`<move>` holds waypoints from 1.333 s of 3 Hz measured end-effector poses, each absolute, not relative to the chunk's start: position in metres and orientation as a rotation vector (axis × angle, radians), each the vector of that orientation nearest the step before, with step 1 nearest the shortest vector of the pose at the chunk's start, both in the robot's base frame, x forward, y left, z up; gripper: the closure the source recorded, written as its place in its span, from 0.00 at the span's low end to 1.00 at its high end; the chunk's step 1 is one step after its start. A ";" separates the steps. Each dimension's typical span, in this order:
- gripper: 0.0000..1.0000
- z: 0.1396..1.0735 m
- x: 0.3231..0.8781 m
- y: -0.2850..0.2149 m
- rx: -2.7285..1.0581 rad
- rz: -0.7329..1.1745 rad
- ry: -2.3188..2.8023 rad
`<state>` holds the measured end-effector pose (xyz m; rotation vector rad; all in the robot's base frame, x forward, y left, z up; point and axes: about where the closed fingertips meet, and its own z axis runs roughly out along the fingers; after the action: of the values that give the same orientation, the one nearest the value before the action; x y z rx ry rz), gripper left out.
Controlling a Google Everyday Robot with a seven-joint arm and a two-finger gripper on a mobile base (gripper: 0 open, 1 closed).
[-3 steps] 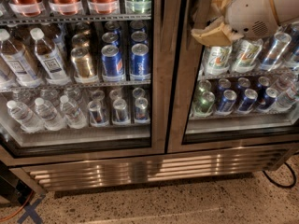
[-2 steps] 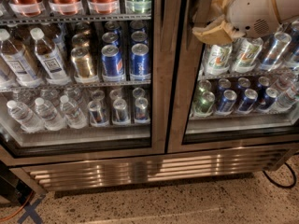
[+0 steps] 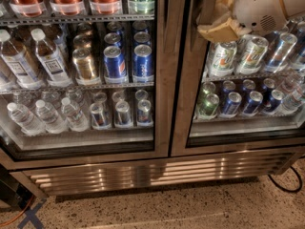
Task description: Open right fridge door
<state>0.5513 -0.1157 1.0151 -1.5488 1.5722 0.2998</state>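
At 9 o'clock the left door (image 3: pixel 161 80) shows water bottles, gold cans and blue cans on its shelves behind the glass. Below both doors, at 6 o'clock, a ribbed steel grille (image 3: pixel 143 173) runs across above the speckled floor (image 3: pixel 157 211). Just right of centre stands the right fridge door (image 3: pixel 183 128). It fills the picture from 12 to 4 o'clock, and its steel frame lies flush beside the left one, closed. Green and blue cans show through its pane. At 1 o'clock the tan hand (image 3: pixel 217 27) sits in front of that door's upper left edge, over the dark inner strip. It points toward 8 o'clock, and whether it is wide or narrow I cannot tell. The white arm (image 3: pixel 269 6) reaches in from 2 o'clock, angled down and leftward. A black cable (image 3: pixel 286 187) loops on the floor at 4 o'clock.
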 end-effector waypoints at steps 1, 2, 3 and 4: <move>1.00 1.017 0.551 -0.115 -1.542 0.302 1.579; 1.00 1.019 0.552 -0.115 -1.540 0.302 1.585; 1.00 1.021 0.552 -0.115 -1.544 0.310 1.580; 1.00 1.021 0.553 -0.116 -1.544 0.310 1.580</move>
<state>0.5526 -0.1161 1.0209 -1.5437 1.5804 0.3095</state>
